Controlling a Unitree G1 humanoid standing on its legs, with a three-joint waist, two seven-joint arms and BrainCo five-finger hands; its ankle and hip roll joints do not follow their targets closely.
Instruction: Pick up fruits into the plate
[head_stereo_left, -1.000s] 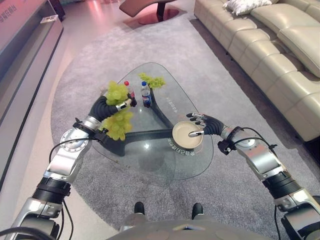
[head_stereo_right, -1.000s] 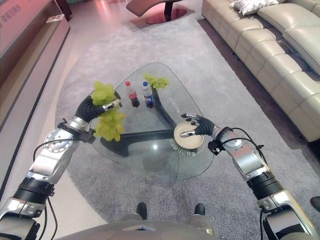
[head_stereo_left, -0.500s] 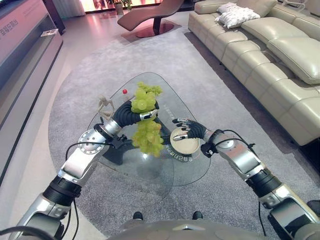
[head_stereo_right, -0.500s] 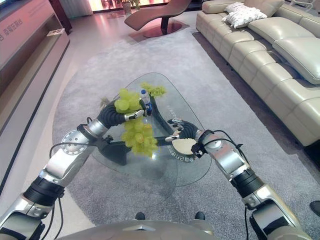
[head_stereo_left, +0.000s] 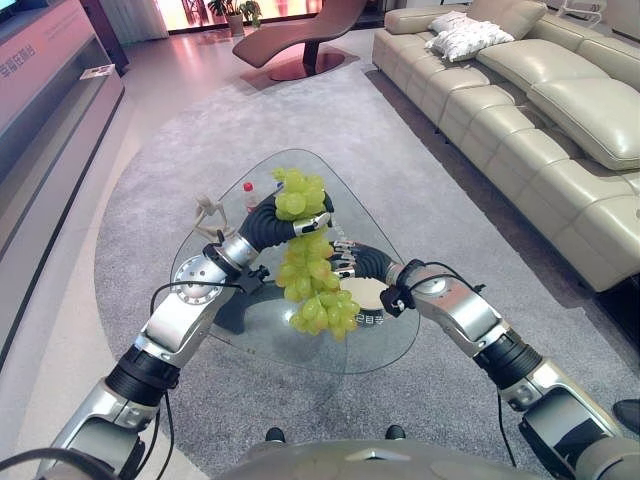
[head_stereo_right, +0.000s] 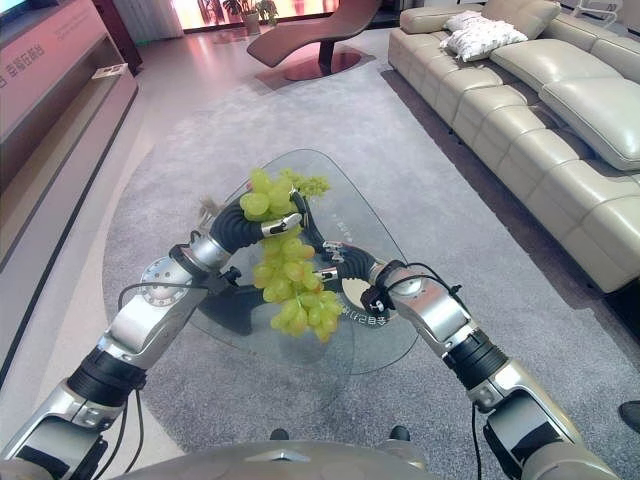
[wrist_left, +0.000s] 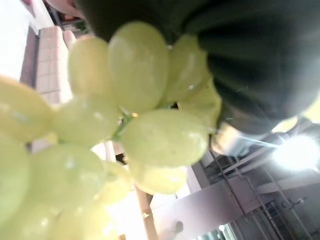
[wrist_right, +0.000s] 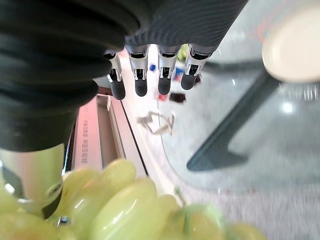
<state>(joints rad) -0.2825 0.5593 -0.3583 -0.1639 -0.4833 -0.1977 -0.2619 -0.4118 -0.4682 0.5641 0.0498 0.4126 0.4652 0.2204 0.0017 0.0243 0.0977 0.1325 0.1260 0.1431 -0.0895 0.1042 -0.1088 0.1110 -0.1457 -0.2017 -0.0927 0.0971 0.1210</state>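
Hanging from the left hand (head_stereo_left: 290, 218), a long bunch of green grapes (head_stereo_left: 315, 285) dangles in the air above the glass table (head_stereo_left: 260, 335), its lower end over the near half of the top and just beside the round plate (head_stereo_left: 368, 293). In the left eye view that hand's fingers are clenched around the top of the bunch. The right hand (head_stereo_left: 352, 262) hovers high above the table, partly behind the grapes. A bottle (head_stereo_left: 249, 195) with a red cap and a small pale figurine (head_stereo_left: 208, 212) stand near the table's far left edge, behind the left arm. Grey carpet (head_stereo_left: 150, 180) surrounds the table on every side, and a beige sofa (head_stereo_left: 560, 130) lies well apart to the right.

From the right eye, a second small bunch (head_stereo_right: 308, 185) rests near the far edge of the glass, and a brown lounge chair (head_stereo_right: 320, 35) stands far beyond the carpet.

At the left wrist, grapes press right against the dark cover.

At the right wrist, straight, released fingers (wrist_right: 141, 75) point out over the glass, with grapes close beneath and the plate's rim (wrist_right: 295, 45) off to one side.
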